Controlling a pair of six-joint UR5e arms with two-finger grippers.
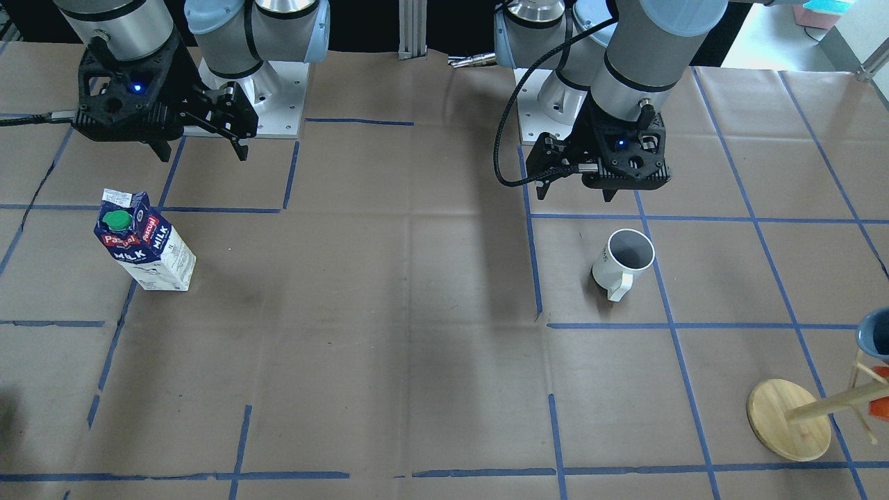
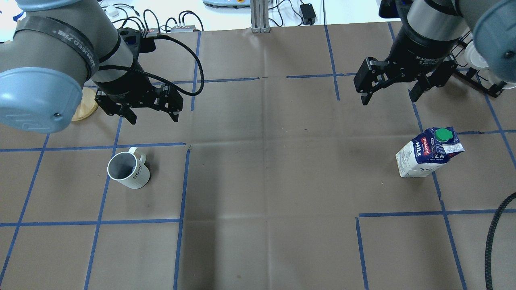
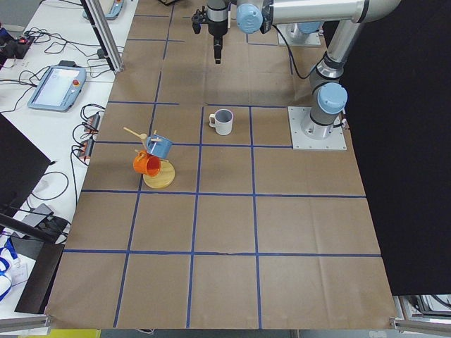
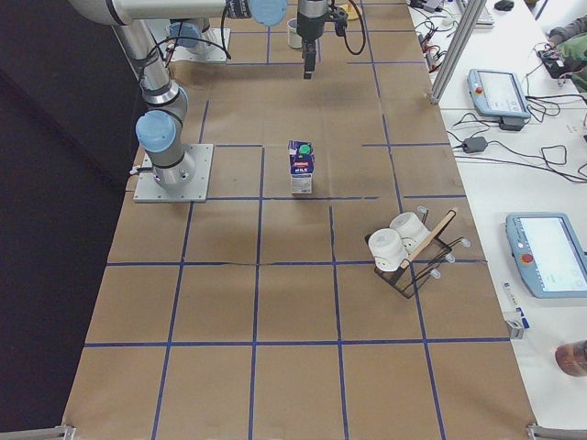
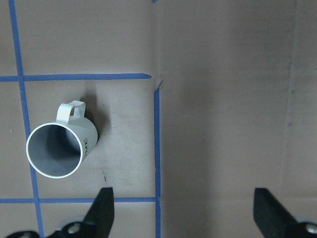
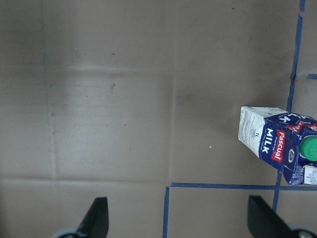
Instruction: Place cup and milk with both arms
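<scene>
On the brown-paper worktop [image 2: 262,181], the left end effector [image 2: 154,119] hangs raised, fingers spread wide and empty. The white cup [image 2: 128,171] stands upright nearby, untouched; its dark lettering seems to read HOME. At far right, the right end effector [image 2: 388,100] hangs equally spread and empty, clear of the upright milk [image 2: 427,153].
</scene>
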